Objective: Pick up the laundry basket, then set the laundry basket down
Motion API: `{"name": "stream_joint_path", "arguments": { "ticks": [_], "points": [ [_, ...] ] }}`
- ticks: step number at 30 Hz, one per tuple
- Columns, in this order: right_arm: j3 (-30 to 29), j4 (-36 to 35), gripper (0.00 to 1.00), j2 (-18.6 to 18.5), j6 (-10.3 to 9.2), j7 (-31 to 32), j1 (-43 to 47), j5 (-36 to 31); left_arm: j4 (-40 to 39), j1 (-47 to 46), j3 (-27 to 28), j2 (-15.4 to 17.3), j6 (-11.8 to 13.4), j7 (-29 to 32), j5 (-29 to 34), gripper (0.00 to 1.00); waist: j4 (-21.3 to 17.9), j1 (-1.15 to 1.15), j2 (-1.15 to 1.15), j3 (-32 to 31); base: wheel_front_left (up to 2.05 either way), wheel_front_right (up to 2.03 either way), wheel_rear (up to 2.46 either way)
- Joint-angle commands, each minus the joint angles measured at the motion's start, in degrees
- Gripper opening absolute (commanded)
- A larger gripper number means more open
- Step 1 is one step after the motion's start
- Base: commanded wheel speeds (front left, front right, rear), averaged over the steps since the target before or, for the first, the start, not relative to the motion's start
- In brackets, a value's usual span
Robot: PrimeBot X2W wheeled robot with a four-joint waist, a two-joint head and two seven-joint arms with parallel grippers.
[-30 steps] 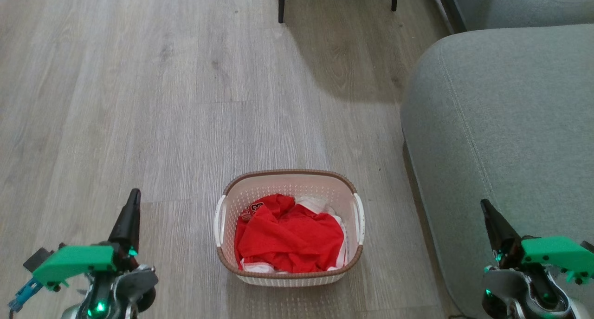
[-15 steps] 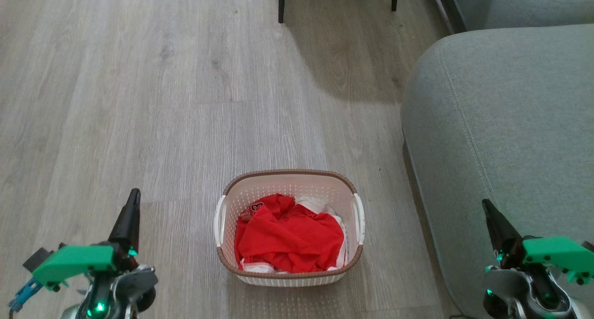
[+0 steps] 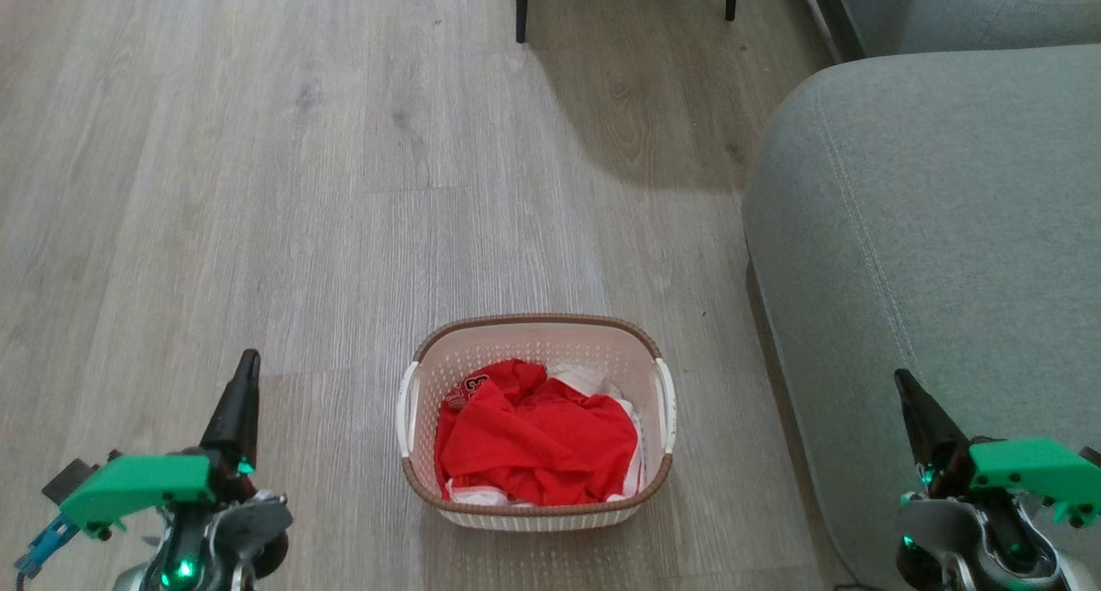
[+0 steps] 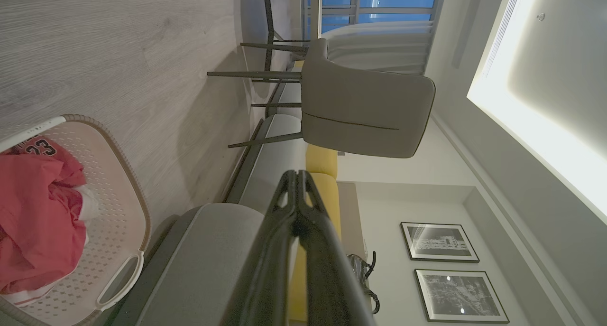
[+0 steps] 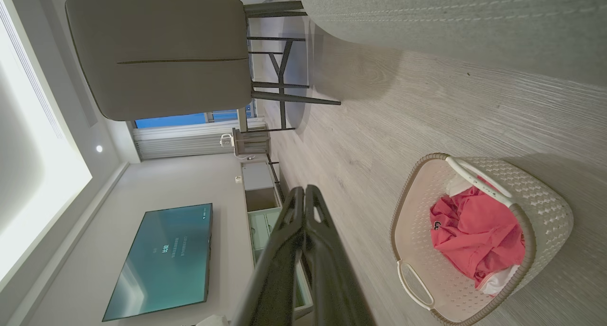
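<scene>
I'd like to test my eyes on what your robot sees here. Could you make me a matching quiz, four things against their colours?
Things:
1 laundry basket
2 clothes
3 sofa
4 chair legs

Colours:
a grey-green
b black
c cream with a brown rim
d mostly red

Pairs: 1-c, 2-d, 3-a, 4-b

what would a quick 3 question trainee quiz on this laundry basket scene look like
1. True or false: the laundry basket stands on the floor, touched by neither gripper.
2. What is on the robot's right of the basket? A) grey sofa B) wooden crate C) washing machine
3. Fill in: the fingers of the left gripper and of the right gripper are ____.
Key: 1 true; 2 A; 3 shut
</scene>
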Motion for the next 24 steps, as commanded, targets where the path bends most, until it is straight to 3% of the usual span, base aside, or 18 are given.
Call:
{"name": "stream_joint_path", "arguments": {
  "ticks": [1,24],
  "points": [
    [1.06,-2.03,0.0,-0.46,0.14,0.44,-2.77,-0.17,-1.8,-2.7,1.9,0.47,-0.38,0.3,0.28,0.0,0.0,0.0,0.0,0.0,0.0,0.0,0.0],
    [0.87,-2.02,0.0,-0.32,0.14,0.6,-2.79,-0.33,-1.79,-2.71,2.05,0.37,-0.38,0.42,0.41,0.0,0.0,0.0,0.0,0.0,0.0,0.0,0.0]
  ]
}}
